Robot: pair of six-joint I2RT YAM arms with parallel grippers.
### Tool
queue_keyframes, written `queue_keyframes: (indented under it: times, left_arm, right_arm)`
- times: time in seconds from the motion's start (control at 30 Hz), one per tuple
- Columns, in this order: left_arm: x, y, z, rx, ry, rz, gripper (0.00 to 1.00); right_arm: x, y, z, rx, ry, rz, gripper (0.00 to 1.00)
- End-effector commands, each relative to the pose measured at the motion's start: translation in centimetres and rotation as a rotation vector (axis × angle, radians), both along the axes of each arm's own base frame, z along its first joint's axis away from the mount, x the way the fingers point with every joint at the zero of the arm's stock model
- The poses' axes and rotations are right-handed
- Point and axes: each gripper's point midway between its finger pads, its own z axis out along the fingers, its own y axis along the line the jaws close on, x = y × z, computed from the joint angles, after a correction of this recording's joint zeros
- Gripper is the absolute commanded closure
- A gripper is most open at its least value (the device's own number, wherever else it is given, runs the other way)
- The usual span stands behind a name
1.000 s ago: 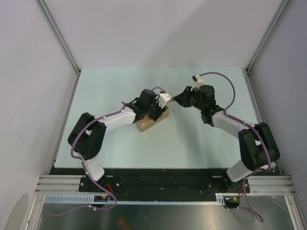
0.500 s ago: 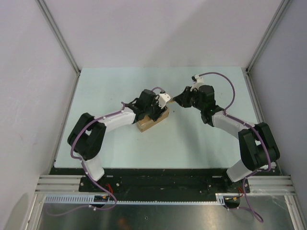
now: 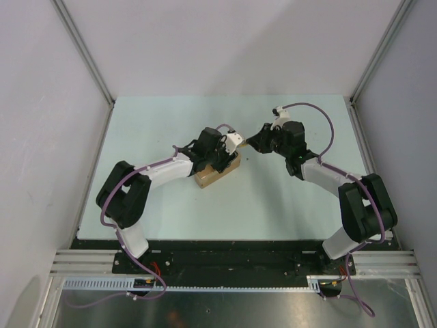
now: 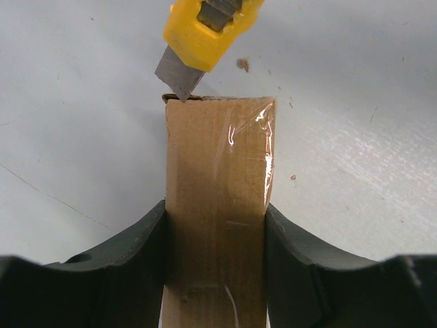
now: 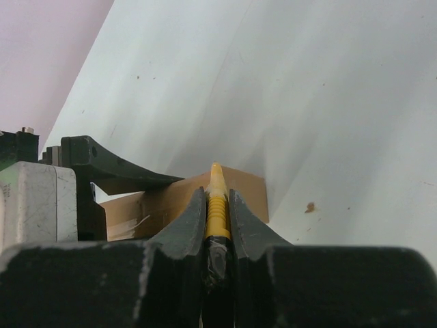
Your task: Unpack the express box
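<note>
pale table (image 3: 287, 198): left fingers (image 4: 136, 263) clamp express box (image 4: 215, 205); right fingers (image 5: 186, 225) pinch knife (image 5: 216, 201), blade at box corner.

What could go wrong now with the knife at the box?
The knife blade sits right at a corner of the box, so it might slip off onto the table instead of cutting the tape. If the right gripper pushes hard, the box could twist in the left gripper, which grips only its sides. A deep cut might hurt whatever is hidden inside.
</note>
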Motion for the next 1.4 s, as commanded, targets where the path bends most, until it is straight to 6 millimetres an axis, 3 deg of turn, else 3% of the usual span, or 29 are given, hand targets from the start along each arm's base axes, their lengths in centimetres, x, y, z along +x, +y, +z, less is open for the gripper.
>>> queue_keyframes:
  times: [0.0, 0.13, 0.37, 0.47, 0.63, 1.37]
  left_arm:
    - [-3.1, 1.2, -2.8, 0.079, 0.110, -0.046, 0.57]
    - [-3.1, 1.4, -2.9, 0.092, 0.105, -0.046, 0.57]
    - [-3.1, 1.9, -3.0, 0.122, 0.102, -0.064, 0.59]
    - [-3.3, 2.0, -3.2, 0.138, 0.103, -0.081, 0.60]
    - [-3.5, 2.8, -3.3, 0.160, 0.102, -0.087, 0.60]
    - [-3.1, 2.9, -3.7, 0.188, 0.124, -0.079, 0.62]
  right_arm:
    - [1.0, 0.2, 1.0, -0.010, -0.053, -0.001, 1.00]
    - [1.1, 0.0, 1.5, -0.006, -0.062, 0.001, 1.00]
    - [0.1, 0.4, 0.3, -0.047, -0.054, 0.085, 1.00]
    - [0.0, 0.4, 1.1, -0.039, -0.074, 0.096, 1.00]
    - [0.8, -0.7, 4.1, 0.027, -0.118, 0.071, 1.00]
    - [0.4, 0.6, 2.3, -0.024, -0.081, 0.122, 1.00]
